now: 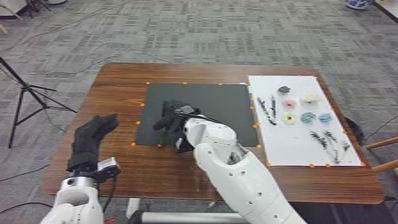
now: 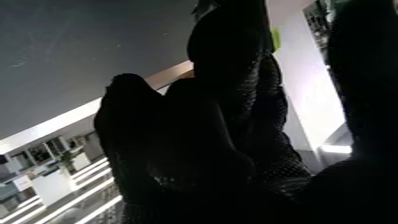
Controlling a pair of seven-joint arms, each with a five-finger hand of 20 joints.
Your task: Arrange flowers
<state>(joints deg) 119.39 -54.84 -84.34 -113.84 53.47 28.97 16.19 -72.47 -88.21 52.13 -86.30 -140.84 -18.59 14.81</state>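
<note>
In the head view, the right hand [image 1: 172, 121] is over the left part of the black board [image 1: 213, 97]. A thin dark stem-like piece [image 1: 166, 107] stands out beside it; whether it is held is unclear. In the right wrist view, the right hand [image 2: 209, 145] is dark, with a small bright green patch [image 2: 276, 39] beside it. Several flower heads lie on the white sheet [image 1: 311, 155], among them a pink one [image 1: 289, 103] and a blue one [image 1: 325, 117]. Dark branches [image 1: 266, 111] and green sprigs [image 1: 332, 142] lie there too. The left hand [image 1: 89, 136] rests open over the table's left side.
The brown table [image 1: 120, 82] carries the board and, to its right, the sheet, both marked with small orange dots along their edges. A black tripod [image 1: 27, 87] stands on the floor at the left. A wooden chair [image 1: 384, 152] is close to the table's right edge.
</note>
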